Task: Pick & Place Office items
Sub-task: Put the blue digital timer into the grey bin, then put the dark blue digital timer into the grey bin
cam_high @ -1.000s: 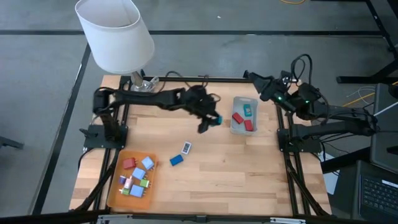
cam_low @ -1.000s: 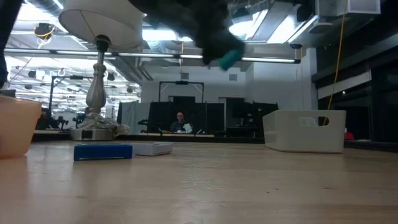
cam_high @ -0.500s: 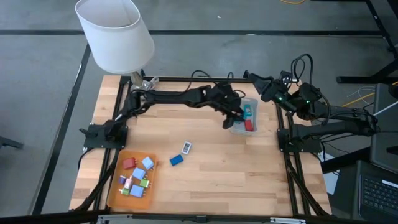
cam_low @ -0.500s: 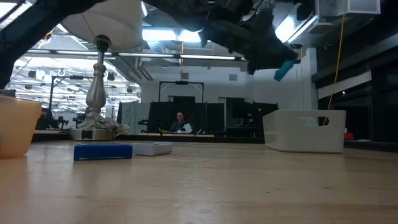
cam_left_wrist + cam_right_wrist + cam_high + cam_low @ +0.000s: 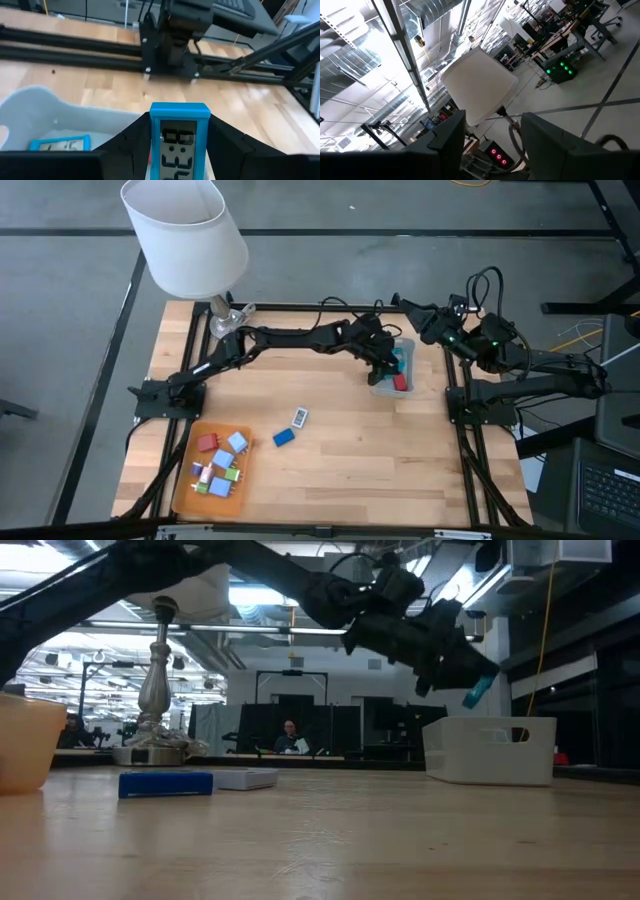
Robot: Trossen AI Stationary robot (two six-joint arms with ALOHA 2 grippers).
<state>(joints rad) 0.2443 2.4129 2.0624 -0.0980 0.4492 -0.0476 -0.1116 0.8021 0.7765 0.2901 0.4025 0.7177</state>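
My left gripper reaches across the table and hangs over the grey-blue bin, shut on a light blue office item with a digit display. In the low view that item shows just above the bin. Inside the bin lie a red piece and another blue display piece. A blue piece and a white-and-blue one lie flat on the table. My right gripper is raised at the far right, open, holding nothing. My left gripper pinches the light blue item by its two side edges between its two fingers. The fingers slant down from the table's left. The item sticks out past the fingertips, tilted, its display facing the wrist camera, clear of the bin.
An orange tray with several small coloured pieces lies at the near left. A lamp with a white shade stands at the far left corner. A black frame runs along the table's edges.
My left gripper has carried the light blue item from over the table's middle toward the right edge and somewhat down, and it now hangs over the bin. It has stayed shut on the item throughout.
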